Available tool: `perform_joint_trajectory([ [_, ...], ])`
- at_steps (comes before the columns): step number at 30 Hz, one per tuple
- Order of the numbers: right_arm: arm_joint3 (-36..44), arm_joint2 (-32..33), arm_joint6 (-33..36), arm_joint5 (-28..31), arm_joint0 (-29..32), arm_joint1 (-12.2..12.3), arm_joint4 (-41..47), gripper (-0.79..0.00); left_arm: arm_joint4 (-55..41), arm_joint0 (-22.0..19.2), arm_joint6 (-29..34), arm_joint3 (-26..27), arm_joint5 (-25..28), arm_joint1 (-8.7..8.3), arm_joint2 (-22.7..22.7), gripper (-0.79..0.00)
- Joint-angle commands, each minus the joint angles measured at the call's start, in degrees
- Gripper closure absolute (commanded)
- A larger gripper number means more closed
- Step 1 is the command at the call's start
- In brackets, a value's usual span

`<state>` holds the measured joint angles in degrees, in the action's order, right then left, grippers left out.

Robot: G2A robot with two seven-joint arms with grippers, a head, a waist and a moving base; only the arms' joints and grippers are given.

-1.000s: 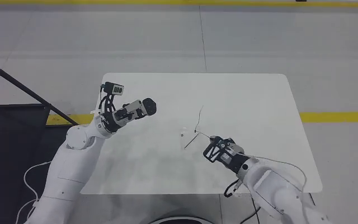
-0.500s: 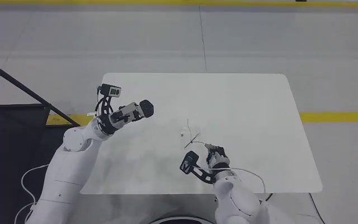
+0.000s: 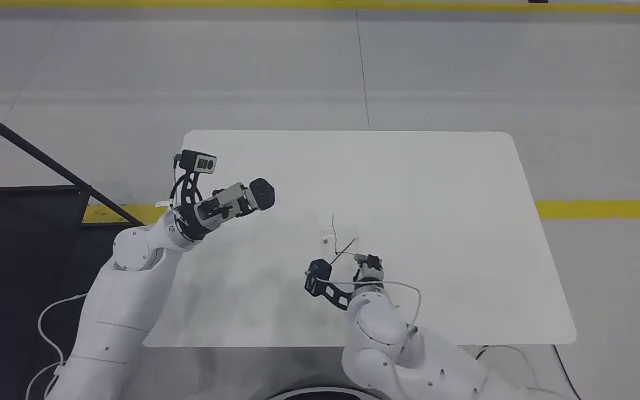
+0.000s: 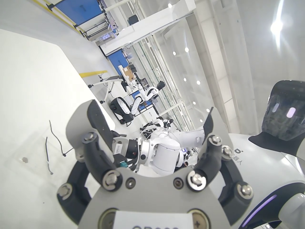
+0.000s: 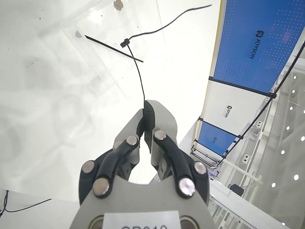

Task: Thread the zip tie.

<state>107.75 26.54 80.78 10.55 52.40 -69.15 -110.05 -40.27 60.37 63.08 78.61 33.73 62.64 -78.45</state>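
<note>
Currently the right end effector [image 5: 144,113] is clenched on the tail of the zip tie [image 5: 137,70], whose long axis runs away from it to the head [image 5: 124,42] over the bench [image 5: 35,96]; the left end effector [image 4: 152,110], released, sits well apart.

White table [image 3: 450,190] — clear plate [image 5: 133,24] atop

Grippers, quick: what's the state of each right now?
Left gripper: open, holding nothing.
Right gripper: shut on the zip tie, pinching its strap.
</note>
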Motion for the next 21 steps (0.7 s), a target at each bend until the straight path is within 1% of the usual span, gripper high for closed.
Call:
perform_joint_trajectory([
  [1,-0.7,0.1,0.5,-0.1,-0.2,-0.7,-0.1,-0.172,0.0,0.0,0.0,0.0,0.0,0.0,0.0,-0.785],
  [3,-1.2,0.3,0.8,0.1,-0.1,-1.3,-0.2,-0.148,0.0,0.0,0.0,0.0,0.0,0.0,0.0,-0.785],
  [5,-1.3,0.5,1.2,0.6,0.2,-1.8,-0.5,-0.145,0.0,0.0,0.0,0.0,0.0,0.0,0.0,-0.785],
  [9,-1.2,1.4,1.8,1.3,1.2,-2.5,-1.4,-0.092,0.0,0.0,0.0,0.0,0.0,0.0,0.0,-0.785],
  [11,-0.9,1.8,1.7,1.7,1.8,-2.7,-2.0,-0.08,0.0,0.0,0.0,0.0,0.0,0.0,0.0,-0.785],
  [18,-0.3,3.1,1.4,3.4,4.0,-3.5,-4.5,-0.092,0.0,0.0,0.0,0.0,0.0,0.0,0.0,-0.785],
  [21,-0.2,3.6,1.2,4.1,4.8,-3.9,-5.4,-0.117,0.0,0.0,0.0,0.0,0.0,0.0,0.0,-0.785],
])
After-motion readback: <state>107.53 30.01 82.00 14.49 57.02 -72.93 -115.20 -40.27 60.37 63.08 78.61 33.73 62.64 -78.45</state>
